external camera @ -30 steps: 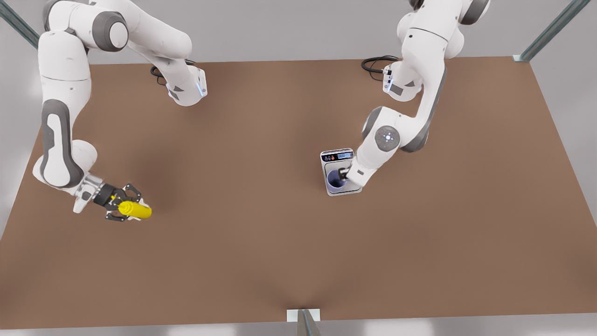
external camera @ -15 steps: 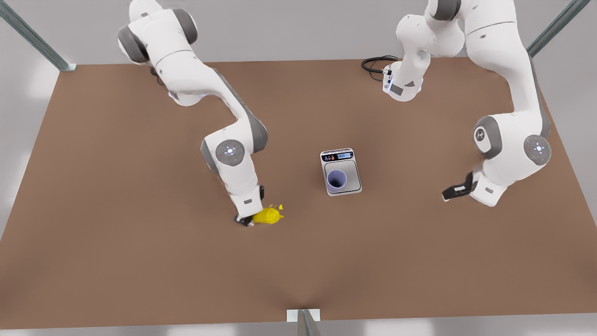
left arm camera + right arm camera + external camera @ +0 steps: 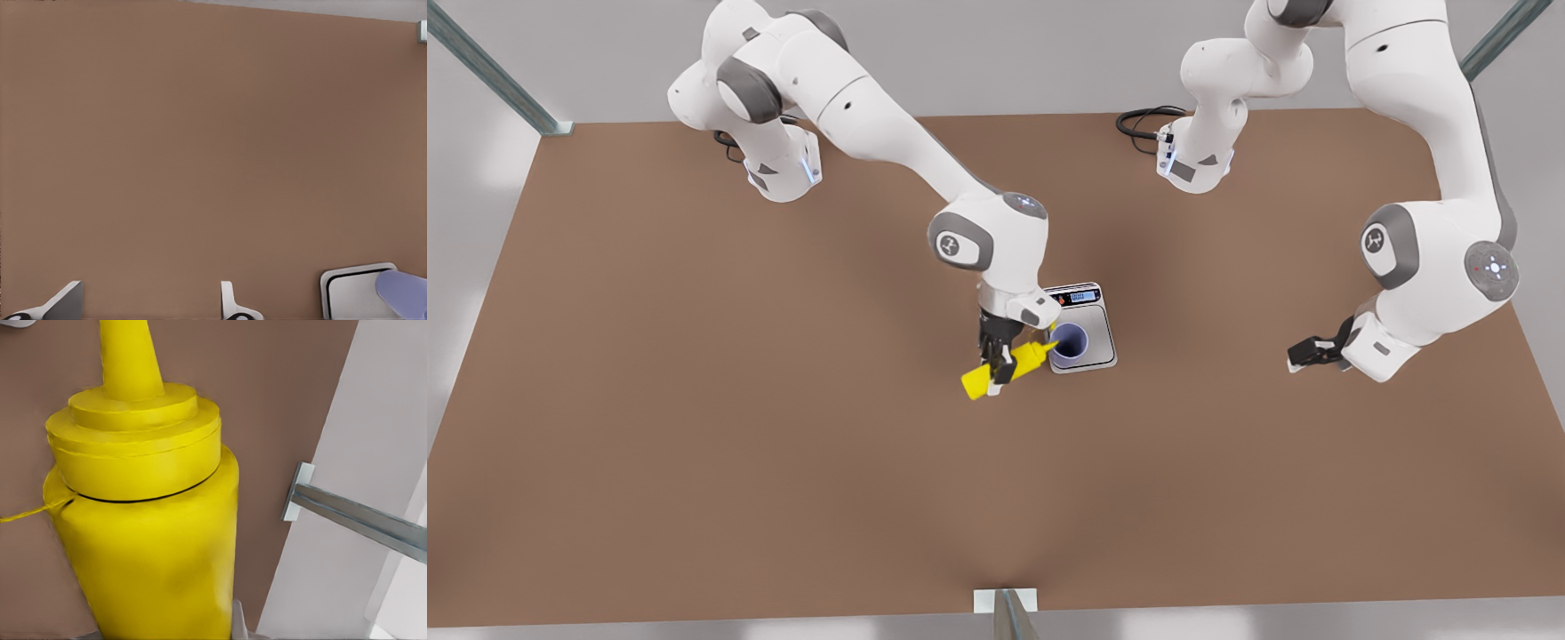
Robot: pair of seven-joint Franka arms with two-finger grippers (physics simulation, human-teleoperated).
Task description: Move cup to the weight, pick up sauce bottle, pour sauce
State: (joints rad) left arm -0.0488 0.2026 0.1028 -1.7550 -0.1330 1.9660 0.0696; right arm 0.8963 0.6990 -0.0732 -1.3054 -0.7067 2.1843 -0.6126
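right gripper (image 3: 998,366) pinching sauce bottle (image 3: 1003,367), nozzle at cup (image 3: 1069,343) on weight (image 3: 1100,331) | left gripper (image 3: 1303,357) apart, fingers (image 3: 230,301) spread

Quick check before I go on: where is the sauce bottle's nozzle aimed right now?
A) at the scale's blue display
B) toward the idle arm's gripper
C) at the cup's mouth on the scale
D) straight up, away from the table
C: in the front view the right gripper holds the sauce bottle tilted, its nozzle tip at the rim of the cup standing on the scale.
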